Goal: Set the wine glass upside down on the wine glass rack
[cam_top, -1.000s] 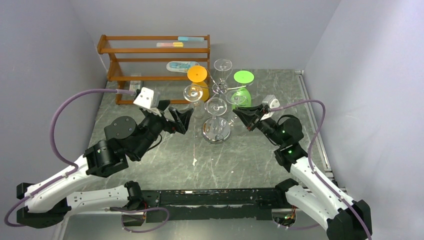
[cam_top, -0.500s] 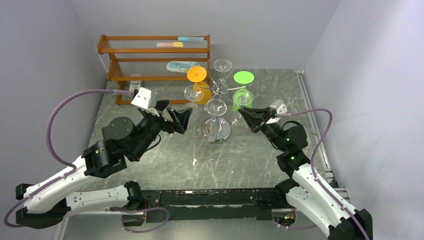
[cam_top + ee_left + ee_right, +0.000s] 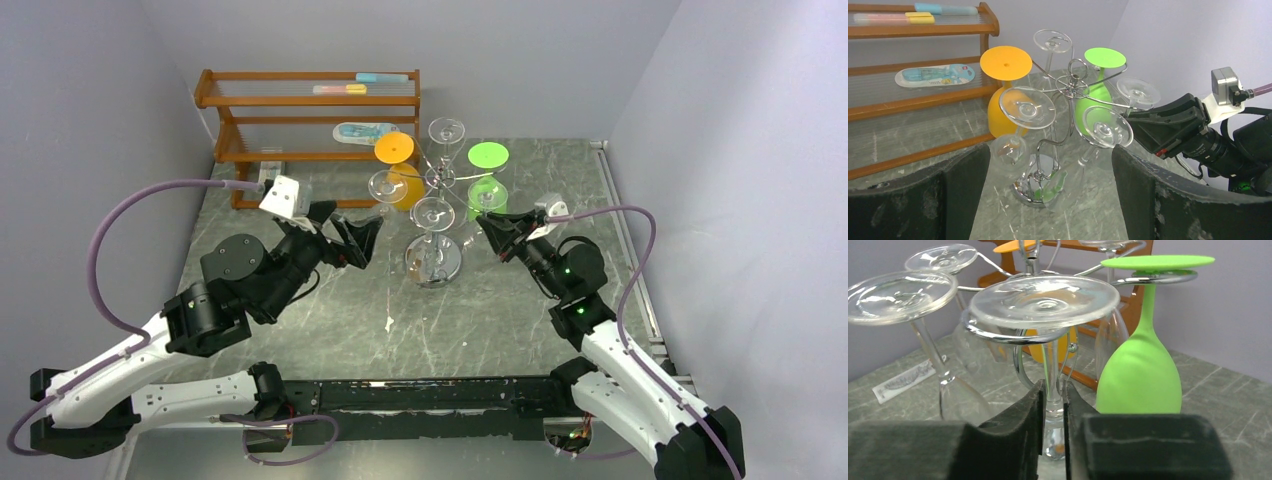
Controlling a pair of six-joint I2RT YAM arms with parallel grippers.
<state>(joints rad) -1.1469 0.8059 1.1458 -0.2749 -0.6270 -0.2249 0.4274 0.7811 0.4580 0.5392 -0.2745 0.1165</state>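
The chrome wine glass rack stands mid-table on its round base. Several clear glasses, an orange one and a green one hang upside down on it. My right gripper is at the rack's right side. In the right wrist view it is opening around the stem of a clear wine glass, whose foot rests on a rack loop. This glass also shows in the left wrist view. My left gripper is open and empty left of the rack.
An orange-brown wooden shelf with small packets stands at the back left, close behind the orange glass. Grey walls close in on the left, back and right. The green glass hangs just behind my right fingers.
The right gripper drew back a little, then came in again toward the rack's right side. The left gripper has eased slightly back to the left.
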